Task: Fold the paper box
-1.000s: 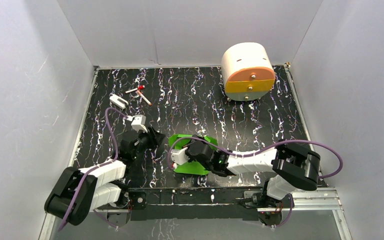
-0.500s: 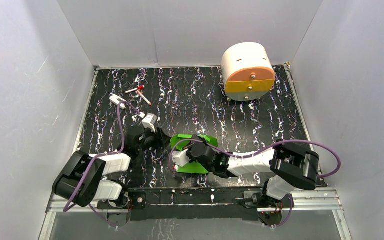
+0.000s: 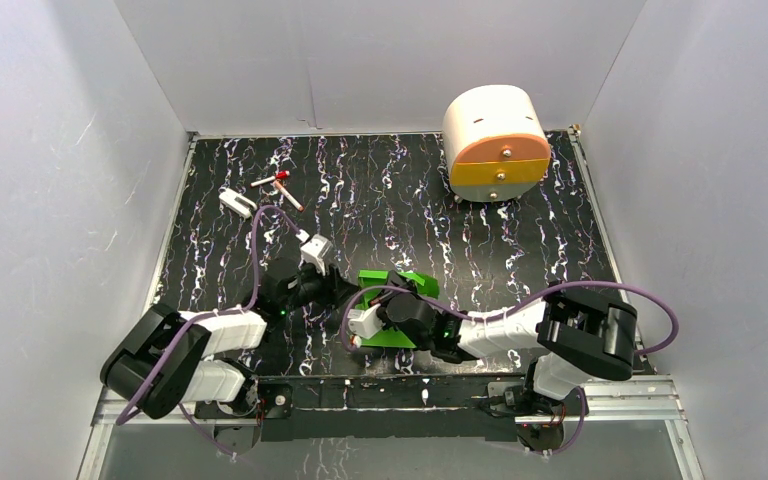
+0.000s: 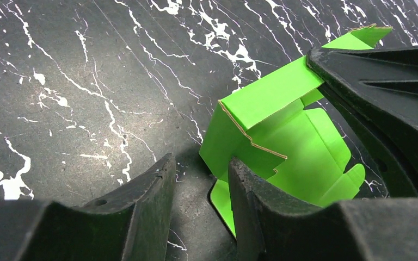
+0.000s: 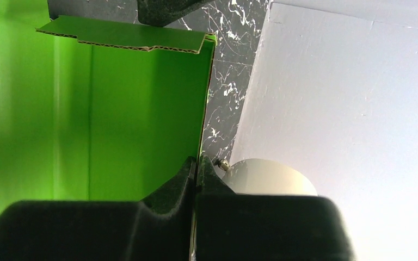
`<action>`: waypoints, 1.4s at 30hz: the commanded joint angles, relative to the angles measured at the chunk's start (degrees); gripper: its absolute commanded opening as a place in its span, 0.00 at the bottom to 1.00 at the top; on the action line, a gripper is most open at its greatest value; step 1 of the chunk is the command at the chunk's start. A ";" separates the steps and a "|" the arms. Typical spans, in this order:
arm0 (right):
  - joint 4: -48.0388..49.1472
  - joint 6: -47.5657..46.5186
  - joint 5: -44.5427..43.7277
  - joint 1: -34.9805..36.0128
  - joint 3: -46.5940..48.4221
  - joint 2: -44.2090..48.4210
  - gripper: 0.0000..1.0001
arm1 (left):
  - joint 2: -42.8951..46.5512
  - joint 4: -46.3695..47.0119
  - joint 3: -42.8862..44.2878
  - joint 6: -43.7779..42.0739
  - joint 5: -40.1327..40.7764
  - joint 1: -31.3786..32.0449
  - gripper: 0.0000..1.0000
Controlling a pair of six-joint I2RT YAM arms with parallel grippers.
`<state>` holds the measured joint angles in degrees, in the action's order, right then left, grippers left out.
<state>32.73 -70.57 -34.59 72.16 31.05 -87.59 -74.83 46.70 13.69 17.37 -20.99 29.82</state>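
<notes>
One paper box [image 4: 283, 136] wall pinched in right hand [image 5: 197, 163]; left hand [image 4: 201, 162] agape.

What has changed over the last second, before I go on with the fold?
The left gripper swung right, close up to the bright green card box, jaws open, gripping nothing. The right gripper stayed pinched on the box's wall; the cream-and-orange drawer unit did not move.

The left arm [image 3: 210, 335] lies low, reaching toward 2 o'clock, its gripper [image 4: 198, 166] partly spread and holding nothing, while the right arm [image 3: 500, 325] stretches low toward 9 o'clock, its gripper [image 5: 198, 163] pinched tight on a box [image 5: 141, 109] wall.
</notes>
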 commanded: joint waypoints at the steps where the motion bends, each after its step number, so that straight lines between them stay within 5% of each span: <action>1: 0.79 -1.24 0.43 1.17 -1.20 -1.26 0.00 | 2.45 3.30 -1.15 -2.89 1.94 1.70 0.38; 42: 3.20 1.02 -0.20 4.79 -3.89 -1.51 0.00 | -2.36 13.07 -3.60 -8.27 5.76 7.79 0.43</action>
<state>39.20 -70.65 -38.52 76.05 28.27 -89.27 -76.64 56.36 9.30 10.24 -16.84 37.41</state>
